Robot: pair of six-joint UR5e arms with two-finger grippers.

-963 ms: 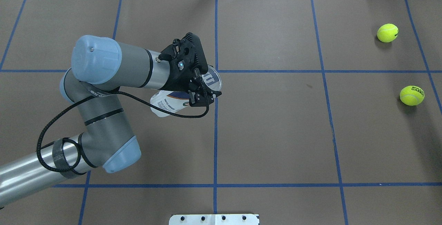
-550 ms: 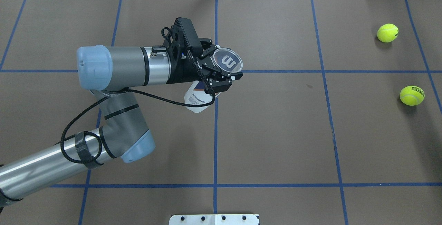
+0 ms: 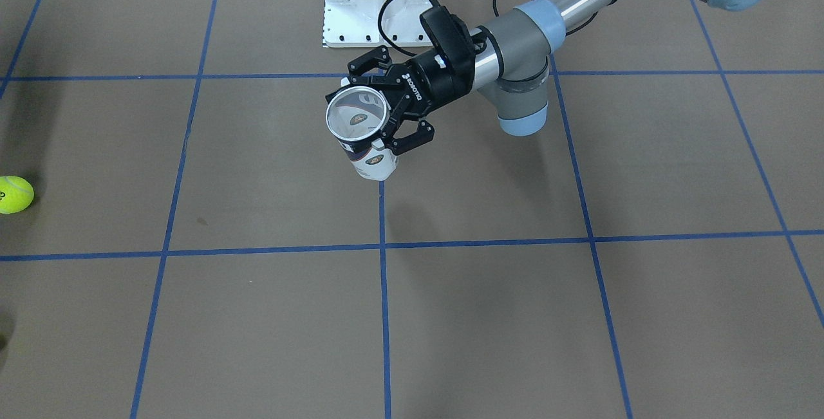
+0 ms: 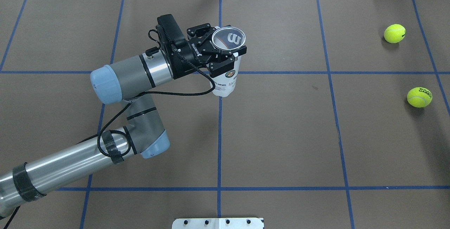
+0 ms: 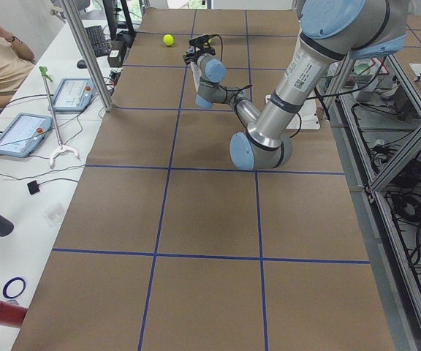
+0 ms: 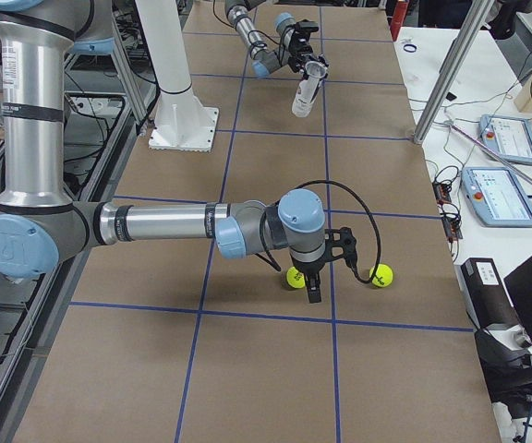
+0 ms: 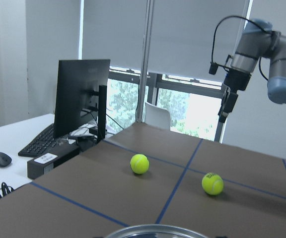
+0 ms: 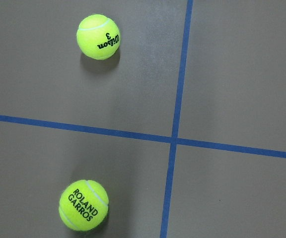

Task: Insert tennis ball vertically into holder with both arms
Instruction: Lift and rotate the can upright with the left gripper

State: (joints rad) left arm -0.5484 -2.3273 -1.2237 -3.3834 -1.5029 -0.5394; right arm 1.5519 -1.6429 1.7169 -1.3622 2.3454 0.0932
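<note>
Clear plastic, the holder [image 4: 226, 79] hangs off the worktop [image 4: 281, 134] in the upper centre of the overhead view, with the left jaws closed round it just under the rim. Any lean could make a ball catch that rim, and the slick wall may slip. Its long axis runs near vertical, mouth up. A tennis ball [image 4: 394, 33] and a second ball [image 4: 419, 97] lie at the right edge. The right jaws hover above them, wide open.

The holder's [image 4: 226, 79] upturned mouth has free air above it, and only the left gripper's [image 4: 226, 51] fingers crowd its sides near the rim. Bare brown table [image 4: 281, 134] stretches away to the right. There the Wilson ball [image 8: 98, 36] and the Roland Garros ball [image 8: 83, 205] lie well apart, with open paper round each, under the hanging right gripper [image 6: 313, 293].
</note>
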